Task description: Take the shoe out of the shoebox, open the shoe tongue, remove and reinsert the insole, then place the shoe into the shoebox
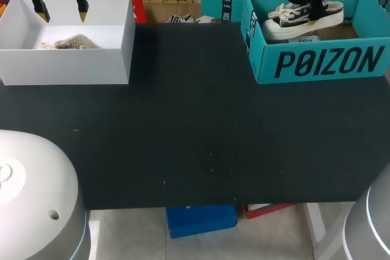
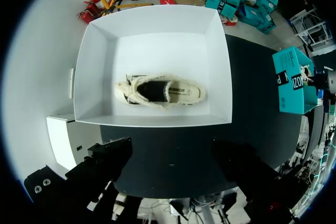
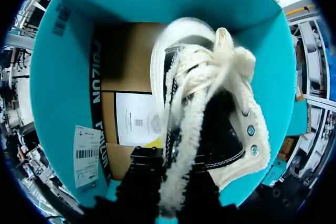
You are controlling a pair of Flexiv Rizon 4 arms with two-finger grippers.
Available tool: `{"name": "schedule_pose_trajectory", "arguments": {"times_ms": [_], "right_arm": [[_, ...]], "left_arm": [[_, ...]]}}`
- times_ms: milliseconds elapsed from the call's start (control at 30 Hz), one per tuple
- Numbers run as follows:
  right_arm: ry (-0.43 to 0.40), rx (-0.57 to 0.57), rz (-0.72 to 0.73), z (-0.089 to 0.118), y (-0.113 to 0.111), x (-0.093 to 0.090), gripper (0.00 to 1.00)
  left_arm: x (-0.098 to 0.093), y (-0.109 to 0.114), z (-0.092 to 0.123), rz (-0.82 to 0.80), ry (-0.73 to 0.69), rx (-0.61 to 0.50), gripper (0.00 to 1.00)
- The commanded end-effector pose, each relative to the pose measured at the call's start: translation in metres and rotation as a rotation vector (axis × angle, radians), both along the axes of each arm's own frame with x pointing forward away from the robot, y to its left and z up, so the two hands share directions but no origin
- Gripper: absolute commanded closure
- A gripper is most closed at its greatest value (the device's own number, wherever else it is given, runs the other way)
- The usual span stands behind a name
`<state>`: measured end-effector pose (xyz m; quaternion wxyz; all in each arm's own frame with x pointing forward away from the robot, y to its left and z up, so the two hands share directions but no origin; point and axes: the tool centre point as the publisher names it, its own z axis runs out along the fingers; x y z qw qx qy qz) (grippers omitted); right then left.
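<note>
Right hand [image 3: 177, 157] grips the shoe [image 1: 281, 20] in its shoebox [image 1: 323, 62] (seen from head and wrist).

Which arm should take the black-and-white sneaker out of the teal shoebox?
Right. The right gripper holds the black-and-white canvas sneaker inside the teal cardboard shoebox; the left gripper hangs open over the white cardboard box.

Far left on the black table [image 1: 195, 132]: white open box [image 1: 67, 65], cream fabric shoe [image 1: 73, 42] inside. Far right: teal cardboard shoebox [image 1: 323, 62], black-and-white sneaker [image 1: 304, 16] inside.
</note>
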<state>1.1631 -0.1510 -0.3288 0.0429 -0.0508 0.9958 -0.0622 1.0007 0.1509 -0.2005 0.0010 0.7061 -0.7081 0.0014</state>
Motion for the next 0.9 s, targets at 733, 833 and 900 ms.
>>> {"name": "schedule_pose_trajectory", "arguments": {"times_ms": [733,833,900], "right_arm": [[-0.246,-0.168,-0.029,0.172,0.054,-0.053,1.0],[-0.262,-0.167,-0.026,0.185,0.069,-0.061,1.0],[-0.266,-0.167,-0.035,0.191,0.079,-0.068,1.0]], "left_arm": [[0.0,0.0,0.0,0.002,0.001,0.002,0.0],[0.0,0.0,0.0,0.002,0.001,0.002,0.0],[0.0,0.0,0.0,0.002,0.001,0.002,0.0]]}}
